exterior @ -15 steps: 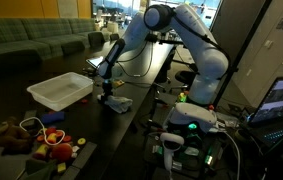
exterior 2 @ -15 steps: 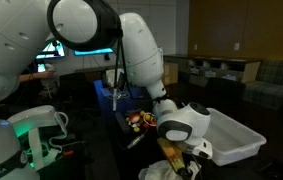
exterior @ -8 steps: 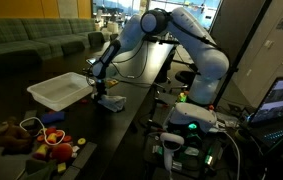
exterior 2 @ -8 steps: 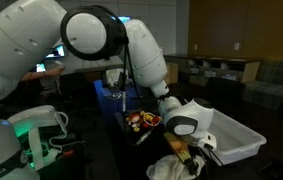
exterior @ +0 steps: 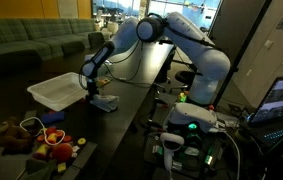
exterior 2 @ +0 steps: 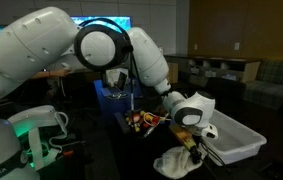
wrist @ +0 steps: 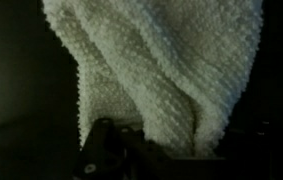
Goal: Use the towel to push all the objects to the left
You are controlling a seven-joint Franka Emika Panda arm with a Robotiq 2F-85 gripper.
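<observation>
The white arm (exterior: 171, 30) reaches from the upper right down to centre-left over the dark tabletop (exterior: 131, 115). The white tray (exterior: 56, 90) sits left of centre. The towel (exterior 2: 176, 160) hangs bunched at lower centre, its bottom on the tabletop just beside the tray. The objects (exterior: 36, 140) cluster at lower left, apart from the towel. The jaws are pinched tight on the towel's top.

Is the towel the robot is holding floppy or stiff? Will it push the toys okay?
Probably floppy: the towel bunches in soft folds below the gripper pinching it. It looks light and fuzzy in the wrist view, so likely not slippery. Being soft, it may bend around the toys rather than shove them firmly.
</observation>
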